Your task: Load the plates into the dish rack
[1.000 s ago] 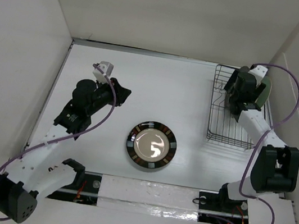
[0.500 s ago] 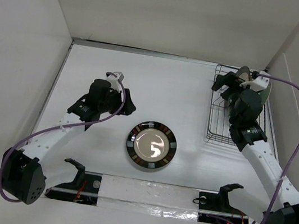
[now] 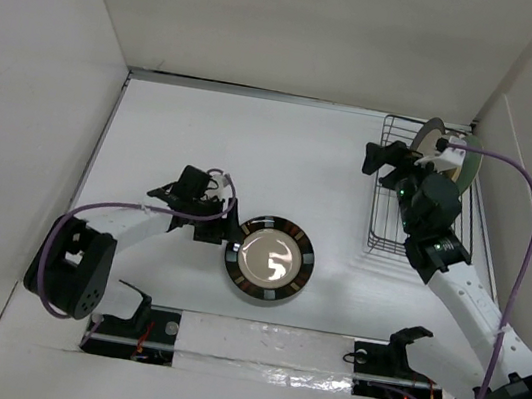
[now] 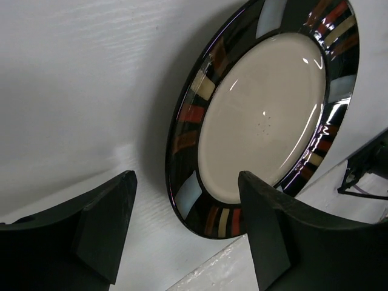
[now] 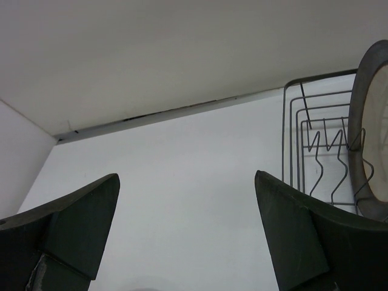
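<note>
Nearest us, the black striped-rim beige round plate (image 3: 269,261) lies flat on the white table (image 3: 254,147), mid-front. The left gripper (image 3: 215,217) sits low just beside its left rim, jaws wide apart and holding nothing. We can't tell if a finger touches the rim. Further back, the right gripper (image 3: 381,163) hangs by the left edge of the dark thin-wire dish rack (image 3: 394,225), jaws spread wide, empty. At the rack's far end we see a dark-rimmed cream round plate (image 5: 371,133) standing upright among the prongs.
</note>
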Motion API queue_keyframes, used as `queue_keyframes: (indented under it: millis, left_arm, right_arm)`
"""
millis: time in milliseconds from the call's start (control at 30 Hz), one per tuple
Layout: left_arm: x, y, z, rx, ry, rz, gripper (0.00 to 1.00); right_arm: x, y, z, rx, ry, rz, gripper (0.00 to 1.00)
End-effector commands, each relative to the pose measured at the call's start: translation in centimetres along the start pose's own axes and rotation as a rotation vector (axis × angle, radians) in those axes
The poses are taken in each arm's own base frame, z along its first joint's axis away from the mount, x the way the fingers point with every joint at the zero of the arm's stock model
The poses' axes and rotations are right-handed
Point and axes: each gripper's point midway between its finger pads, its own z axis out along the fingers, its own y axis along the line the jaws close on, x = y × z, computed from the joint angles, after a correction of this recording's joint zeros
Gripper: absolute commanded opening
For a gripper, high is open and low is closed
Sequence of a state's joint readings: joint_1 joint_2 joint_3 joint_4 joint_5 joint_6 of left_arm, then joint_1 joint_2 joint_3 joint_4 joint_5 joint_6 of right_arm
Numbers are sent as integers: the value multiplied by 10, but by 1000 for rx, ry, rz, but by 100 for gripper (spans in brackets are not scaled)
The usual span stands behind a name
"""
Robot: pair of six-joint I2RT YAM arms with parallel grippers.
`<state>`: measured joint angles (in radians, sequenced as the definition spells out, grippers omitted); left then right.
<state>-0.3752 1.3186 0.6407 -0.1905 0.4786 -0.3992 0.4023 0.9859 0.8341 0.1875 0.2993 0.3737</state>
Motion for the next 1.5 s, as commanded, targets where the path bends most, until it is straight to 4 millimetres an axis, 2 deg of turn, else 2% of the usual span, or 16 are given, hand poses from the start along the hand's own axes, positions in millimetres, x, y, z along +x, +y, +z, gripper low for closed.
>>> queue_keyframes:
  millis: [0,433,500,567,667,733,767,867,900,933,967,1067,1100,1200,1267,1467]
  left_arm:
    - [3,-13,7,72,33,4,64]
    - [29,3,46,106,158,-106,41]
    - [28,0,47,127,155,-105,2]
    - [24,-1,45,119,142,-87,0]
    - [-5,-15,32,134,35,-28,0]
    - [-30,-32,11,172,-80,8,0]
    - [-43,-36,2,178,-134,19,0]
    - [-92,-68,-50,208,-376,104,0]
    - [-97,-71,-53,212,-396,104,0]
    - [-106,-84,-72,240,-463,130,0]
    - [-114,-92,-83,255,-514,148,0]
    - [-131,-116,-121,304,-647,198,0]
    - [-137,-121,-131,306,-683,210,0]
    - [-145,-132,-158,341,-755,251,0]
    - [-146,-137,-166,359,-766,275,0]
    - [-146,-165,-196,469,-831,323,0]
  right_arm:
    - [-12,11,2,-42,-47,28,98]
    - [-10,4,4,-41,-53,28,98]
    - [-9,2,5,-41,-50,29,97]
    - [-10,1,6,-43,-50,27,97]
    - [-8,8,5,-78,-26,26,97]
    - [-11,18,3,-127,-20,29,92]
    - [-12,22,2,-149,-16,30,86]
    - [-9,43,-4,-252,15,54,10]
    - [-8,47,-5,-273,22,61,5]
    - [-1,63,-11,-353,59,64,4]
    - [4,73,-16,-397,81,65,5]
    - [37,85,-24,-486,190,25,47]
    - [47,83,-26,-486,224,17,73]
    - [78,74,-33,-502,281,2,97]
    - [102,77,-43,-579,345,-6,100]
    - [121,83,-49,-652,387,29,100]
